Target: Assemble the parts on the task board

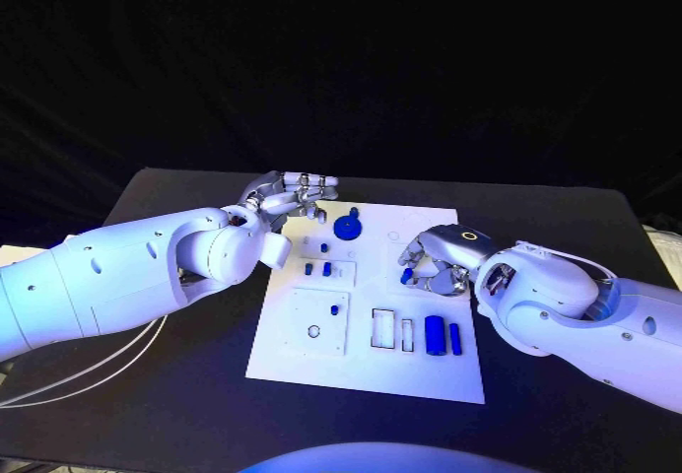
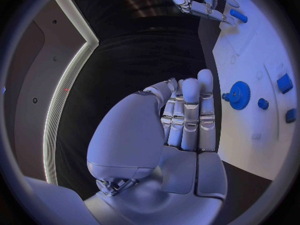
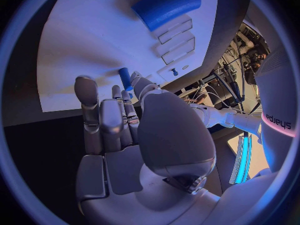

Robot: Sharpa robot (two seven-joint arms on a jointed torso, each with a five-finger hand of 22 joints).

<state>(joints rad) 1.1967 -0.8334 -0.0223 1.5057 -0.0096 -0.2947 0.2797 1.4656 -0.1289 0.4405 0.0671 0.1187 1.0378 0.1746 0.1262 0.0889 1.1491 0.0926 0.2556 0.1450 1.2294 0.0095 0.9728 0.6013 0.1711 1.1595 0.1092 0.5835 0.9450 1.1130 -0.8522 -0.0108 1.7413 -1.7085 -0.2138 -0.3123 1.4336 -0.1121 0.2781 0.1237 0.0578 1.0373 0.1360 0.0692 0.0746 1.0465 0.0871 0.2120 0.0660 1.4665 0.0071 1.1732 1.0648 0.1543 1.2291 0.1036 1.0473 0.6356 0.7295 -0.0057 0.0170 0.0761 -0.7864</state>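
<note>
The white task board (image 1: 285,360) lies mid-table. My right hand (image 1: 438,262) hovers over its right side and pinches a small blue peg (image 1: 407,276) between thumb and finger; the right wrist view shows the peg (image 3: 125,78) at the fingertips (image 3: 136,82). My left hand (image 1: 295,193) hangs at the board's far left corner, its fingers (image 2: 189,115) side by side with nothing in them. A blue gear (image 1: 351,230) stands on the board near the left hand and shows in the left wrist view as the gear (image 2: 239,95).
Two small blue pieces (image 1: 318,268) sit left of centre, with another (image 1: 324,247) above them. A thick blue cylinder (image 1: 434,335) and a thinner one (image 1: 455,338) lie near the front right, beside empty rectangular slots (image 1: 385,328). A square plate (image 1: 315,321) carries a small peg.
</note>
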